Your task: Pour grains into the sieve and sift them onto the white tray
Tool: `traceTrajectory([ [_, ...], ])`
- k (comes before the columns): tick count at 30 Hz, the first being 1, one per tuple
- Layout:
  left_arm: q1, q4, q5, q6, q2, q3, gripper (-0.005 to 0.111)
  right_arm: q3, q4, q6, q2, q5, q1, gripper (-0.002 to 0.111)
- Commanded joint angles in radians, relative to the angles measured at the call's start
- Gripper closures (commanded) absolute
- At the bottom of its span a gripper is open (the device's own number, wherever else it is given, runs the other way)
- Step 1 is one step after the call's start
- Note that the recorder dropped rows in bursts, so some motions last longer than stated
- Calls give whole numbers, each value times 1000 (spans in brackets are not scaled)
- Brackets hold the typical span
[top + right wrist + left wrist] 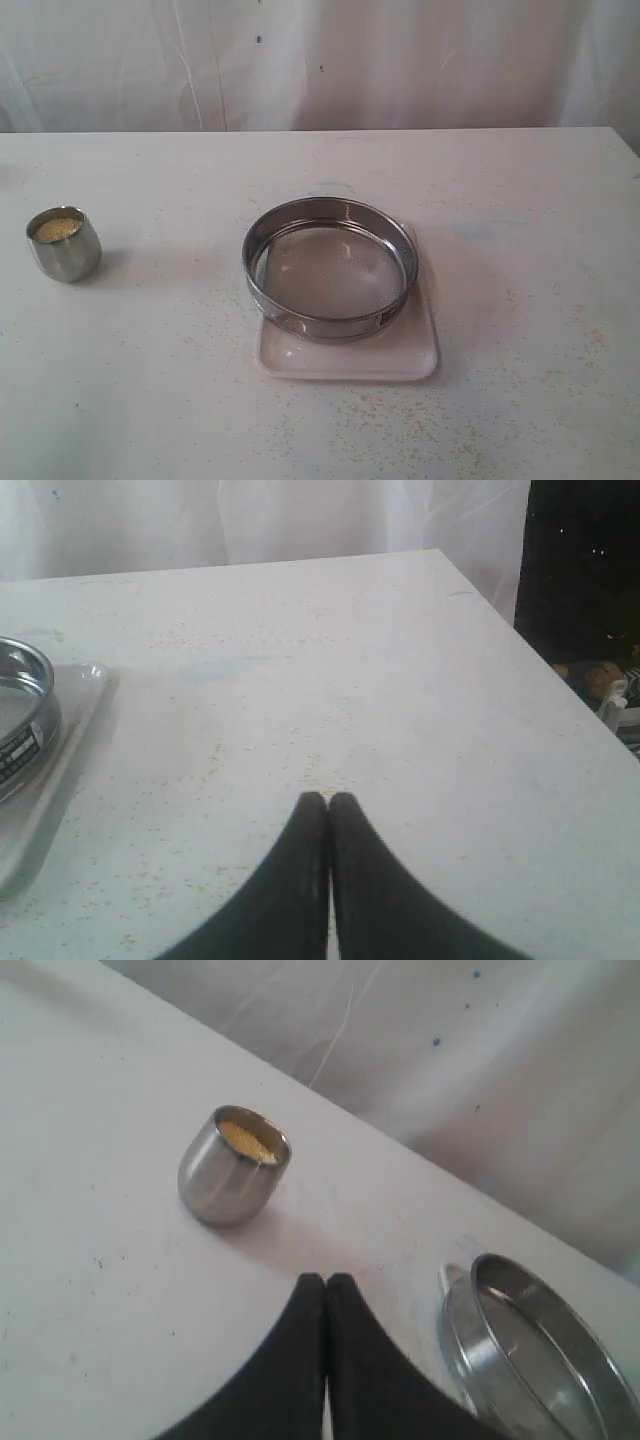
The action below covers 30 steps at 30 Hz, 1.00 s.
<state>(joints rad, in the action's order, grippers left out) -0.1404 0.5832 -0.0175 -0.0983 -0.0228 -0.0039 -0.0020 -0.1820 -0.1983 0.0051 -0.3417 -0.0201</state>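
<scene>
Okay, we have the sieve (330, 270) sitting on the white tray (350, 358), near the middle of the surface (170, 390). It sits toward the tray's far left part. Its ring overhangs the tray's left edge a bit, and the near strip of the tray is bare.

The grains (57, 229) are in a small steel cup (64, 248). The cup is upright, well apart from the sieve, off to the left side of the exterior view. We see the grains filling it close to the rim, yellow with paler bits.

Left hand (326, 1282): black fingers (295, 1360) pressed together, pinching nothing. It hovers on the near side, short of cup and sieve, touching neither.

Right hand (327, 800): fingers also pressed together, holding nothing. It hangs above bare surface to the right of the tray, apart from it.

Stray yellow specks (400, 425) dot the surface around the tray, mostly on the near and right sides. White cloth (300, 60) hangs behind the surface.
</scene>
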Motion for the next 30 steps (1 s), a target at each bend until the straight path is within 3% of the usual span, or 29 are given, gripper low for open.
traceTrajectory([
  [1,-2,29,83,-3,-3,4,107,2,-2,1,-5,6,1,108],
  [4,-2,29,203,-3,-3,4,107,2,-2,1,-5,6,1,108],
  [6,-2,29,370,-3,-3,4,107,2,-2,1,-5,6,1,108],
  [8,-2,29,639,-3,-3,4,107,2,-2,1,-5,6,1,108],
  [10,-2,50,792,-23,-11,-14,107,2,-2,1,-5,6,1,108],
  [13,-2,66,749,-33,-55,-128,107,2,-2,1,-5,6,1,108],
  [16,-2,-40,659,13,-180,-269,107,2,-2,1,-5,6,1,108],
  [20,-2,-280,638,257,-450,-420,107,2,-2,1,-5,6,1,108],
  [24,-2,-262,513,450,-771,-535,107,2,-2,1,-5,6,1,108],
  [27,-2,-248,321,390,-957,-581,107,2,-2,1,-5,6,1,108],
  [30,-2,-265,255,304,-1069,-566,107,2,-2,1,-5,6,1,108],
])
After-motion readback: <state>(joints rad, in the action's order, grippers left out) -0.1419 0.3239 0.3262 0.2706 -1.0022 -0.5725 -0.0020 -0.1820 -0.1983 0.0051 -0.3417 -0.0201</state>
